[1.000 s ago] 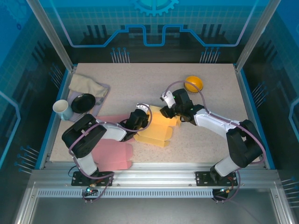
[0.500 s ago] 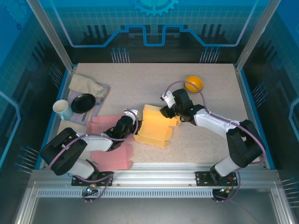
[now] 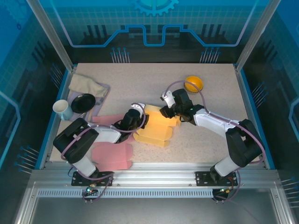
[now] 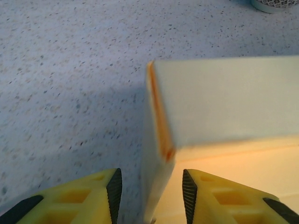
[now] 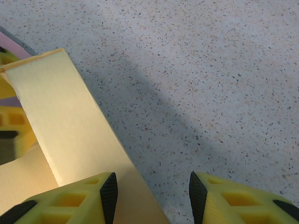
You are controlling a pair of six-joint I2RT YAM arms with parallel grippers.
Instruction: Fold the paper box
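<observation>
Since half a second ago my left tool (image 3: 137, 117) has swung back in to the yellow paper box (image 3: 156, 128); the right tool (image 3: 168, 111) has stayed put.

The box lies half-folded, mostly flat, mid-way across the speckled table (image 3: 210, 84), between the two arms. In the left wrist view the left tool (image 4: 150, 186) stands part open astride the raised left flap (image 4: 224, 98), pads close but not pinching. The right tool (image 5: 152, 191) is also part open, the right flap (image 5: 60, 107) leaning by one finger, nothing clamped. I judge the card light and thin, stiff across panels but quick to crease, and likely to slide on this table, so I would pinch flaps near their score lines, gently, with the other tool steadying the base.
</observation>
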